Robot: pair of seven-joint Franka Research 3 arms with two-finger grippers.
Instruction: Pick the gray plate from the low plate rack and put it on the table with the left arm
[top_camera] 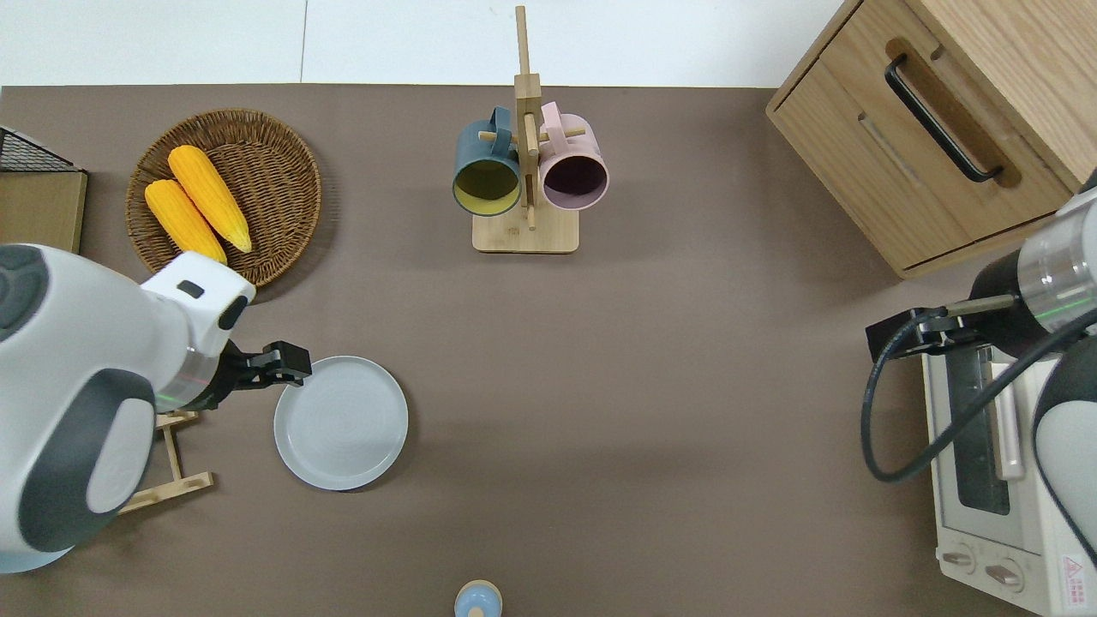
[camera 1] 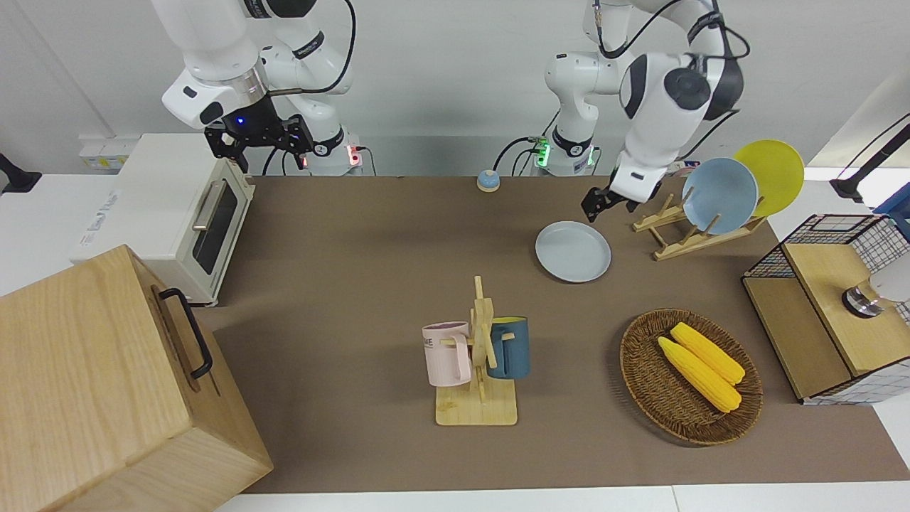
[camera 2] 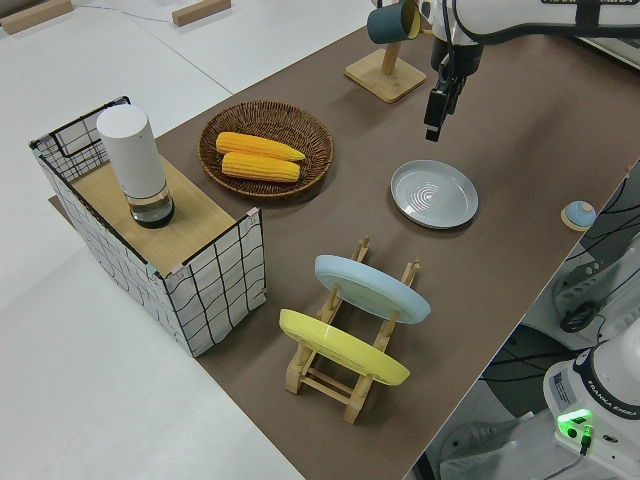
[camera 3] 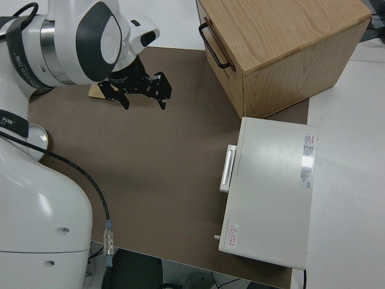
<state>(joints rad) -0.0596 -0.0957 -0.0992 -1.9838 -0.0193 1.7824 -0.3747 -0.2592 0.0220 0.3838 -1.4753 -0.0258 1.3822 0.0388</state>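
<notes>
I see the gray plate (top_camera: 341,422) flat on the table (top_camera: 651,386), just beside the low plate rack (camera 1: 686,238). My left gripper (top_camera: 287,364) hangs above the plate's rim, empty, fingers slightly spread. Right arm parked.

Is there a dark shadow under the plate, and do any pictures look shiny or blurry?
Overhead view: the plate lies flat on the table with only a thin dark rim of shadow. Left side view: soft light shows faint rings on the plate, with no strong glare. Front view: everything looks sharp, and the left end effector looks just black.
</notes>
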